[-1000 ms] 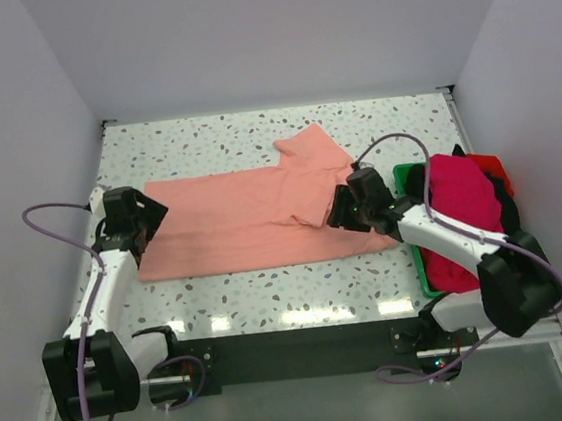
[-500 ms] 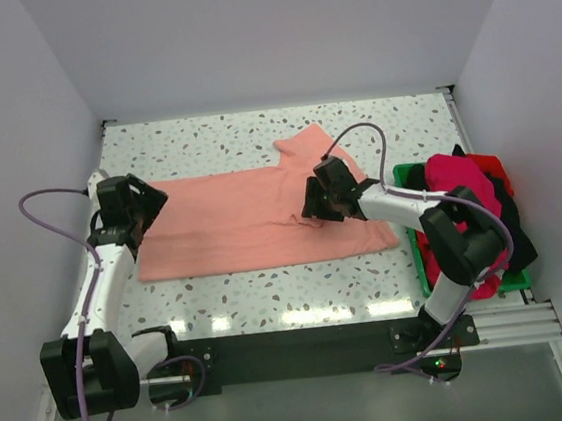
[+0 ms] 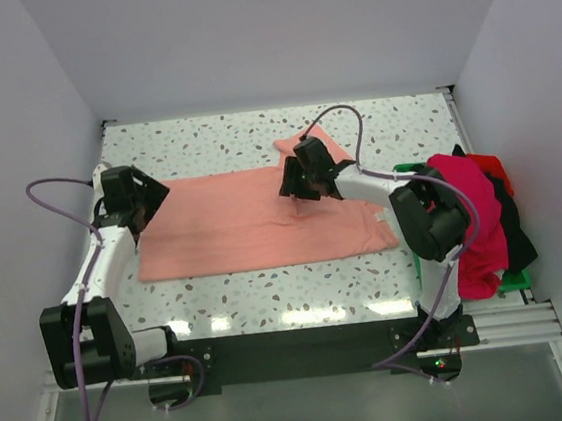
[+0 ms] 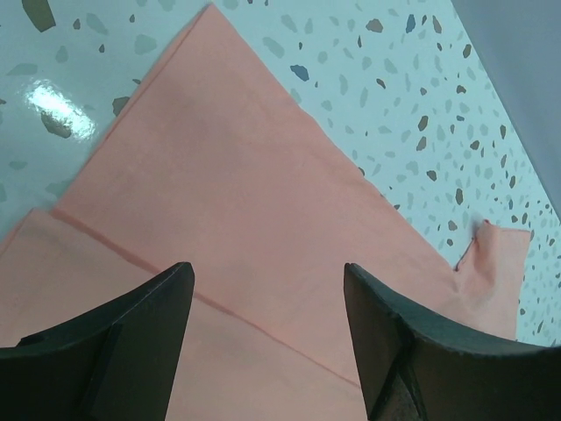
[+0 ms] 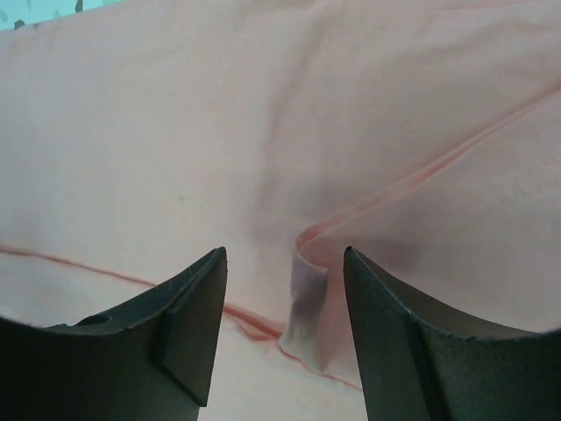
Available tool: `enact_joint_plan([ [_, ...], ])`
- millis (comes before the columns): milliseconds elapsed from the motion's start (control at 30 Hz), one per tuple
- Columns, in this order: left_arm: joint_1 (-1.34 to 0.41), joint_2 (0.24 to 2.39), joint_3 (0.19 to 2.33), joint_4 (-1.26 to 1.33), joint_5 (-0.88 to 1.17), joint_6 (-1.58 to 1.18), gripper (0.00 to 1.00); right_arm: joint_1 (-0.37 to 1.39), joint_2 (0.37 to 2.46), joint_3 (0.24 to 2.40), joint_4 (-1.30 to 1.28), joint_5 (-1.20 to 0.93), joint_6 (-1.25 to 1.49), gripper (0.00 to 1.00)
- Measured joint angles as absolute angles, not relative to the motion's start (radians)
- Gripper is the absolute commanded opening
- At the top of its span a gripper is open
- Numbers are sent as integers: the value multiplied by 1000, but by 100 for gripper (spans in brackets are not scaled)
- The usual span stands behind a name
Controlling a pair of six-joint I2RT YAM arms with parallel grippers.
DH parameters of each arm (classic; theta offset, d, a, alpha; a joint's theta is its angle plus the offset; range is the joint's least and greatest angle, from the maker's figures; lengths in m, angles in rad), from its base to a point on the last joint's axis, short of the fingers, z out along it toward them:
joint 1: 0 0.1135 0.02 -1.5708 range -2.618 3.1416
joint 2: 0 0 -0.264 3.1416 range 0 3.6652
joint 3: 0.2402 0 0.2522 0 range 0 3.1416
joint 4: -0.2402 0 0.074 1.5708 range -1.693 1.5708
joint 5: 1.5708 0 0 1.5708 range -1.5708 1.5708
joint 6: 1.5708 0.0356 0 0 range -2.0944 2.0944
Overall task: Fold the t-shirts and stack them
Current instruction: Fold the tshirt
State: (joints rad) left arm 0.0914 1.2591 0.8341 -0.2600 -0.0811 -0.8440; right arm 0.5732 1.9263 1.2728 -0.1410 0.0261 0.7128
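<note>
The pink t-shirt (image 3: 232,226) lies flat in the middle of the frame. The right gripper (image 3: 288,185) has slid up and left across it to the sleeve crease, jaws open and empty. The left gripper (image 3: 152,199) stays open and empty over the shirt's upper left corner, so both look ready to pinch for a fold.

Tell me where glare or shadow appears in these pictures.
Top external: bright reflections streak the table near its front edge. Left wrist: one white glare patch on the table beside the salmon-pink t-shirt. Right wrist: a dark shadow around the shirt's raised fold.
</note>
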Motion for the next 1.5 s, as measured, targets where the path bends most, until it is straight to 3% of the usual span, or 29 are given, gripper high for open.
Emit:
enact_joint_plan([
  [333, 91, 1478, 1024, -255, -150, -813, 71, 558, 1992, 1441, -218, 10, 627, 59],
  [567, 91, 1745, 1271, -285, -277, -756, 62, 418, 2014, 1643, -270, 10, 551, 59],
  [833, 91, 1984, 1449, -341, -365, -693, 58, 303, 2191, 1851, -316, 42, 446, 59],
  [1300, 91, 2130, 1540, -361, -382, -673, 48, 313, 2312, 1951, -358, 44, 350, 59],
  [1500, 91, 2131, 1540, -361, -384, -674, 31, 290, 2341, 1986, -367, 43, 345, 59],
])
